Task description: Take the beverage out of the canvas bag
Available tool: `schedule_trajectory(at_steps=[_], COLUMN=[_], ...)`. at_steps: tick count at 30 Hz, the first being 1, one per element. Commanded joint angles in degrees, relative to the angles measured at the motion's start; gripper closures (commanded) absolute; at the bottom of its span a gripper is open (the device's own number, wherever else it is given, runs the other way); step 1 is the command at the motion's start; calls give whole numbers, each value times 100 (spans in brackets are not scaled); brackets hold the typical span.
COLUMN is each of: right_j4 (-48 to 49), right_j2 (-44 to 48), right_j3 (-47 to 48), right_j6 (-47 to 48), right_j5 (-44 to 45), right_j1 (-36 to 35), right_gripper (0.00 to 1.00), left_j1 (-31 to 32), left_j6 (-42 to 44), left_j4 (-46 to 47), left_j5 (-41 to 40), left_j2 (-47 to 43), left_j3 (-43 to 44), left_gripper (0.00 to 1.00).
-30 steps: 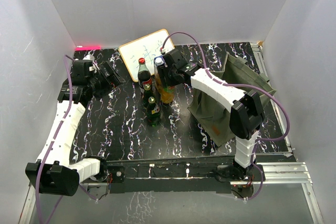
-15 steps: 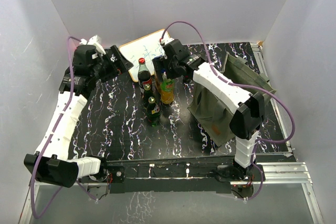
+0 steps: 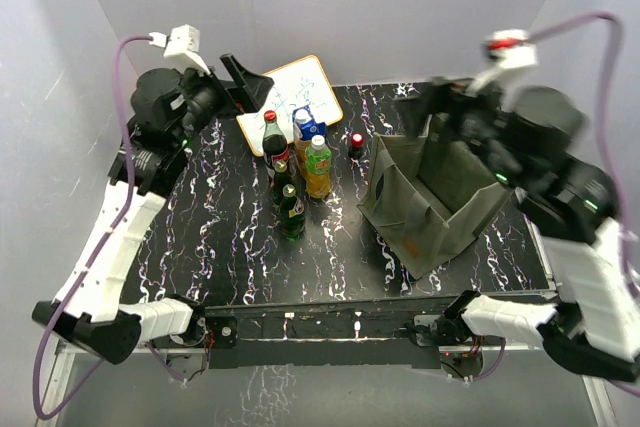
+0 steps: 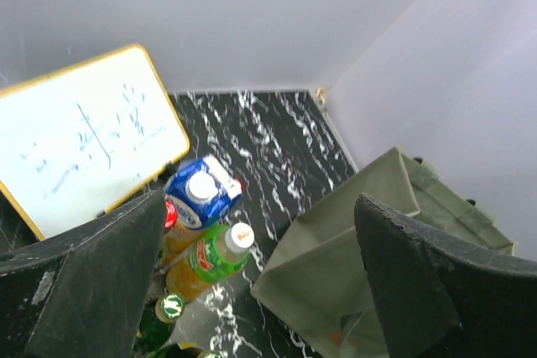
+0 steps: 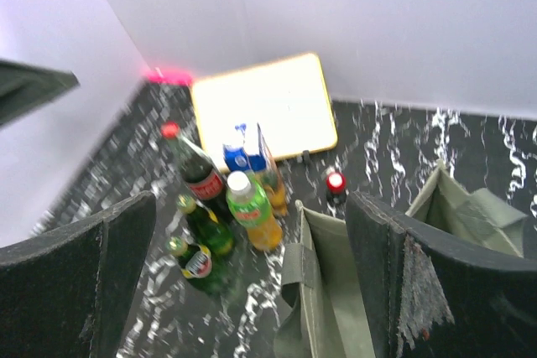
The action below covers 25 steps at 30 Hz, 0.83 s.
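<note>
The olive-green canvas bag (image 3: pixel 425 202) stands open at the right of the table, an orange patch low on its front face. It also shows in the left wrist view (image 4: pixel 336 249) and the right wrist view (image 5: pixel 323 291). I see nothing inside it. My left gripper (image 3: pixel 245 85) is open and empty, held high over the whiteboard (image 3: pixel 285 92). My right gripper (image 3: pixel 428 112) is open and empty, held high above the bag's far rim. In the wrist views both grippers (image 4: pixel 260 203) (image 5: pixel 252 199) show wide-apart jaws with nothing between.
Left of the bag stand a cola bottle (image 3: pixel 274 137), a blue carton (image 3: pixel 308 127), an orange drink with a green label (image 3: pixel 318 167) and two green glass bottles (image 3: pixel 290 209). A small red-capped item (image 3: pixel 355 142) sits behind the bag. White walls enclose the table.
</note>
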<state>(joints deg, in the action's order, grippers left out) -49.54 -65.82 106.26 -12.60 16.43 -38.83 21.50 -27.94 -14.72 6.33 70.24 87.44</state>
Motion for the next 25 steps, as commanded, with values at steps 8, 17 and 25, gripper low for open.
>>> schedule_trajectory(at_steps=[8,17,25], right_j4=[-168,-739,-784], right_j2=[1689,1724,1501], right_j3=[-360,-246,-75], right_j6=[-2032,-2333,-1884], right_j5=[1192,1567,1228], right_j1=[-6,-7,-3], right_gripper=[2,2,2], left_j1=[27,17,23], left_j6=[519,397,315], left_j4=[-229,-141,-304], left_j5=[-890,-1559,-1602], left_j2=[-1439,-1985,-2009], left_j3=[-107,-486,-468], left_gripper=[3,3,3])
